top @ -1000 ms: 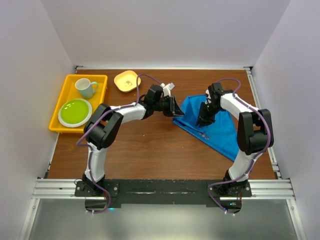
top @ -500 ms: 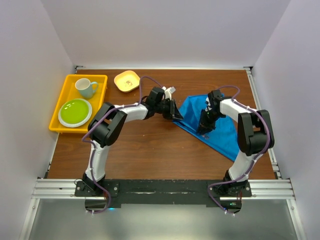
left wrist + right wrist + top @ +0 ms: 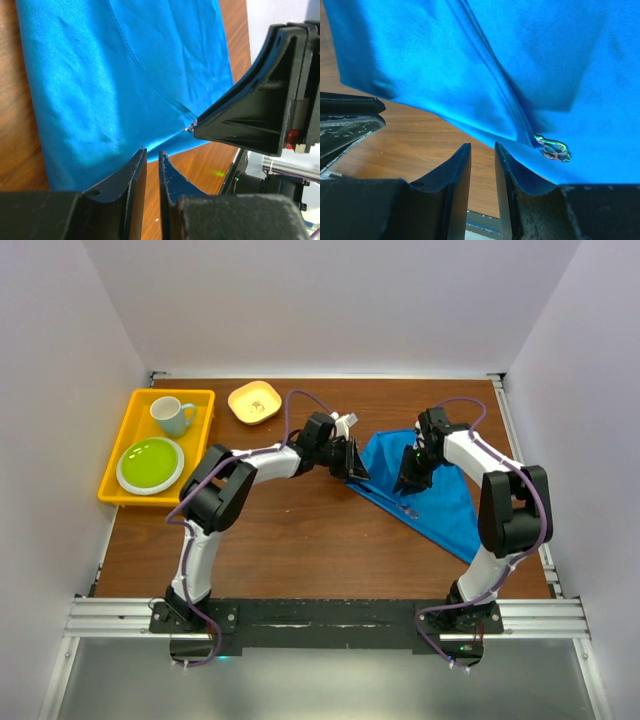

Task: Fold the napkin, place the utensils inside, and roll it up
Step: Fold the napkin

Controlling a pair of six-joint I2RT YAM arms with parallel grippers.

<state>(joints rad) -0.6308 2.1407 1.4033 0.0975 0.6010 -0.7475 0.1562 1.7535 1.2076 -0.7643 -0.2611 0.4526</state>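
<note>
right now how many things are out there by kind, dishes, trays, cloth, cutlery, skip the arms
dishes: 3 (mug, green plate, small bowl)
trays: 1 (yellow tray)
cloth: 1 (blue napkin)
cutlery: 1 (utensil, only its tip showing)
total: 6

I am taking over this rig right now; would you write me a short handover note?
Left gripper: jaws a narrow gap apart, nothing between them, by the left corner of the napkin.
Right gripper: likewise barely open and empty, low over the napkin's near edge.
Utensil: tucked inside the fold, only its tip showing.
Done: napkin appears folded, utensil inside.
Left: roll it up.
</note>
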